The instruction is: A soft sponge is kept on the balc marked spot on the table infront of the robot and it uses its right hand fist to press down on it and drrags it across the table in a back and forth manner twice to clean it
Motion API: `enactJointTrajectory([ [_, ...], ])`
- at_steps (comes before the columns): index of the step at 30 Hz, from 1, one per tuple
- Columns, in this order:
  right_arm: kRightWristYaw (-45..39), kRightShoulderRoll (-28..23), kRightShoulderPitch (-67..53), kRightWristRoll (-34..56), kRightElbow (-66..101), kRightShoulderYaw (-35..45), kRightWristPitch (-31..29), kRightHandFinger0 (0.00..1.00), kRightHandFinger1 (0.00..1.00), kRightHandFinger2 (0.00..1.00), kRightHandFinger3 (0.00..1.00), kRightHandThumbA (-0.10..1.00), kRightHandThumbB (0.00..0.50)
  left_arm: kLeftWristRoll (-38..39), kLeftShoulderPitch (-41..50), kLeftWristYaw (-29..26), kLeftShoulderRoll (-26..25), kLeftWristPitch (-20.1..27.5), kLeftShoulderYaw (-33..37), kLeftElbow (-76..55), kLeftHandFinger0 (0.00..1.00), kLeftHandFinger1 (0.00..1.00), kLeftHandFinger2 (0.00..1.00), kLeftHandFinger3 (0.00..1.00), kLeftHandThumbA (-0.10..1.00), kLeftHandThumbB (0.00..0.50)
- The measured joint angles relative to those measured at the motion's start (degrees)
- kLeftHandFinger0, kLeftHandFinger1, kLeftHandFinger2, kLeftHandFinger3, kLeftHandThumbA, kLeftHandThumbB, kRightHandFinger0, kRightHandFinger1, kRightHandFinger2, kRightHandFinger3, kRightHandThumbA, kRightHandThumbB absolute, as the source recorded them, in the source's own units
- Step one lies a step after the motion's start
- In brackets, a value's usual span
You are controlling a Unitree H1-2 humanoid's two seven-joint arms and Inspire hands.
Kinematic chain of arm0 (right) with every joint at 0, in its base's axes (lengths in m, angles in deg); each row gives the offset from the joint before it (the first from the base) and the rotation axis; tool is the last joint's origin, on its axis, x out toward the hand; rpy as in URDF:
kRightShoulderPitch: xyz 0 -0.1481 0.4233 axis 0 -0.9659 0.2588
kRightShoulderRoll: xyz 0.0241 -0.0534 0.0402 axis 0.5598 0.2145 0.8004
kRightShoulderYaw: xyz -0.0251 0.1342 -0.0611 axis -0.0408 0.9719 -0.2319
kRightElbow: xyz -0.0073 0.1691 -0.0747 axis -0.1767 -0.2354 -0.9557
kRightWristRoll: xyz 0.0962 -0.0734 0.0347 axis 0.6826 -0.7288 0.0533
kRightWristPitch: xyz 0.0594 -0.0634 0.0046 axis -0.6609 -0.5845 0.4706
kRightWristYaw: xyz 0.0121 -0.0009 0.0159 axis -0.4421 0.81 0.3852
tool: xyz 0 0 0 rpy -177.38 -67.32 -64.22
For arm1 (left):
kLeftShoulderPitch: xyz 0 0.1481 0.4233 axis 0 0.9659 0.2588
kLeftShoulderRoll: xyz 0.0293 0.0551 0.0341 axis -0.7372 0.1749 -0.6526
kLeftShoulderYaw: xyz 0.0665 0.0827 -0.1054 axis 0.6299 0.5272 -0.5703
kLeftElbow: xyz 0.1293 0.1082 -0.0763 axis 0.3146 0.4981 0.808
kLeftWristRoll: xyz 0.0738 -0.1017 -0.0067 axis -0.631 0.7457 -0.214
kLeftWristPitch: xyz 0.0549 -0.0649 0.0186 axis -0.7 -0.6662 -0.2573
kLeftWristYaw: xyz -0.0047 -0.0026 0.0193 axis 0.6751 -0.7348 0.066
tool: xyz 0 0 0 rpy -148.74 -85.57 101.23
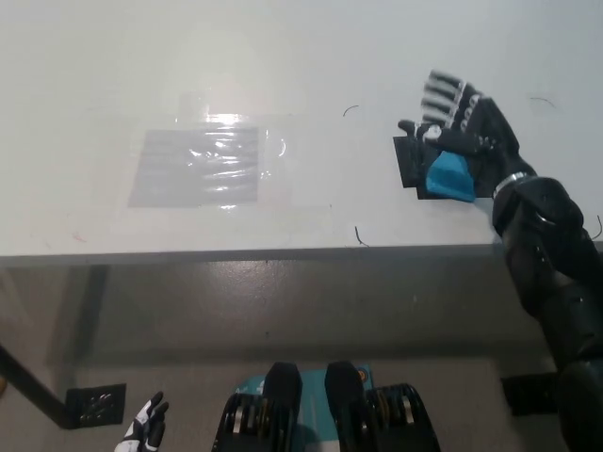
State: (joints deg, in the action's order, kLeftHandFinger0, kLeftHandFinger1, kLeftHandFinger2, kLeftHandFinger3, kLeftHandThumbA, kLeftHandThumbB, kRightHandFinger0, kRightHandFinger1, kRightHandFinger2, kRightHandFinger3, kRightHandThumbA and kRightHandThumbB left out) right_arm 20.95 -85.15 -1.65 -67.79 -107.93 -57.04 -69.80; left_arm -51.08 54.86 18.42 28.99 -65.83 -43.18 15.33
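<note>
The black right hand [468, 127] is over the table's [311, 56] right side, near the front edge, fingers [443, 94] spread and stretched toward the far side, gripping nothing. Under its palm sits the blue sponge [447, 177], lying on the black marked patch [409, 160], which pokes out to the left of the hand. Whether the palm is actually pressing on the sponge or just above it, hard to say from this angle. Over toward the left half of the table, a shiny clear plastic sheet [203, 165] lies flat, well apart from the sponge. The white left hand [144, 427] rests down below the table's front edge, fingers apart, empty.
</note>
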Motion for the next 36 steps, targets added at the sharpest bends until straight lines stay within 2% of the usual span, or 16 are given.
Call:
enactJointTrajectory([
  [5,0.06,0.16,-2.72,0.34,8.5,0.01,1.85,1.0,1.0,1.0,1.0,1.0,0.425,-0.01,-0.29,0.02,0.0,-0.08,0.0,0.0,1.0,1.0,1.0,1.0,1.0,0.104],
  [9,0.34,0.11,-5.52,0.8,15.07,0.03,3.26,1.0,1.0,1.0,1.0,1.0,0.455,0.0,-0.64,0.04,-0.01,-0.15,0.0,0.0,1.0,1.0,1.0,1.0,1.0,0.074],
  [12,0.63,0.03,-8.85,0.92,20.09,0.04,4.13,1.0,1.0,1.0,1.0,1.0,0.414,0.0,-0.99,0.06,-0.02,-0.2,0.0,0.01,1.0,1.0,1.0,1.0,1.0,0.097],
  [13,0.7,0.01,-10.07,0.96,21.55,0.04,4.34,1.0,1.0,1.0,1.0,1.0,0.403,0.0,-1.12,0.07,-0.02,-0.21,0.0,0.02,1.0,1.0,1.0,1.0,1.0,0.08],
  [16,0.88,-0.03,-14.33,1.22,25.99,0.02,4.7,1.0,1.0,1.0,1.0,1.0,0.475,0.0,-1.58,0.1,-0.04,-0.22,-0.01,0.04,1.0,1.0,1.0,1.0,1.0,0.086],
  [18,0.9,-0.04,-19.0,1.67,29.95,-0.08,4.78,1.0,1.0,1.0,1.0,1.0,0.494,0.0,-1.89,0.11,-0.05,-0.23,0.0,0.15,1.0,1.0,1.0,1.0,1.0,0.08],
  [22,0.83,-0.05,-28.51,2.28,37.32,-0.82,4.8,1.0,1.0,1.0,1.0,1.0,0.444,0.0,-2.28,0.13,-0.07,-0.23,0.0,0.53,1.0,1.0,1.0,1.0,1.0,0.076],
  [23,0.81,-0.05,-31.23,2.36,39.06,-1.07,4.8,1.0,1.0,1.0,1.0,1.0,0.402,0.0,-2.34,0.14,-0.07,-0.23,0.01,0.64,1.0,1.0,1.0,1.0,1.0,0.085],
  [25,0.76,-0.06,-35.16,2.74,42.23,-1.55,4.79,1.0,1.0,1.0,1.0,1.0,0.395,0.0,-2.45,0.15,-0.08,-0.23,0.0,0.88,1.0,1.0,1.0,1.0,1.0,0.086],
  [26,0.69,-0.07,-39.02,3.15,45.04,-1.97,4.79,1.0,1.0,1.0,1.0,1.0,0.407,0.0,-2.59,0.16,-0.09,-0.23,0.01,1.29,1.0,1.0,1.0,1.0,1.0,0.081],
  [29,0.59,-0.06,-46.72,3.51,50.4,-2.81,4.79,1.0,1.0,1.0,1.0,1.0,0.339,0.01,-2.7,0.27,-0.11,-0.23,0.01,1.85,1.0,1.0,1.0,1.0,1.0,0.079],
  [32,0.32,-0.05,-54.69,3.45,57.13,-4.39,4.69,1.0,1.0,1.0,1.0,1.0,0.377,0.07,-2.77,0.4,-0.13,-0.22,0.04,2.32,1.0,1.0,1.0,1.0,1.0,0.106],
  [33,0.23,-0.04,-56.32,3.28,58.98,-4.95,4.51,1.0,1.0,1.0,1.0,1.0,0.338,0.11,-2.79,0.43,-0.17,-0.19,0.06,2.43,1.0,1.0,1.0,1.0,1.0,0.117],
  [34,0.04,-0.06,-58.3,2.68,60.97,-6.21,3.66,1.0,1.0,1.0,1.0,1.0,0.326,0.27,-2.89,0.61,-0.37,-0.06,0.21,2.62,1.0,1.0,1.0,1.0,1.0,0.12],
  [35,-0.27,-0.06,-59.51,1.95,61.32,-7.51,2.43,1.0,1.0,1.0,1.0,1.0,0.265,0.51,-2.96,0.8,-0.58,0.03,0.27,2.76,1.0,1.0,1.0,1.0,1.0,0.137],
  [36,-0.44,-0.01,-59.91,1.54,60.63,-8.27,1.67,1.0,1.0,1.0,1.0,1.0,0.323,0.7,-3.04,0.95,-0.78,0.06,0.3,2.84,1.0,1.0,1.0,1.0,1.0,0.154],
])
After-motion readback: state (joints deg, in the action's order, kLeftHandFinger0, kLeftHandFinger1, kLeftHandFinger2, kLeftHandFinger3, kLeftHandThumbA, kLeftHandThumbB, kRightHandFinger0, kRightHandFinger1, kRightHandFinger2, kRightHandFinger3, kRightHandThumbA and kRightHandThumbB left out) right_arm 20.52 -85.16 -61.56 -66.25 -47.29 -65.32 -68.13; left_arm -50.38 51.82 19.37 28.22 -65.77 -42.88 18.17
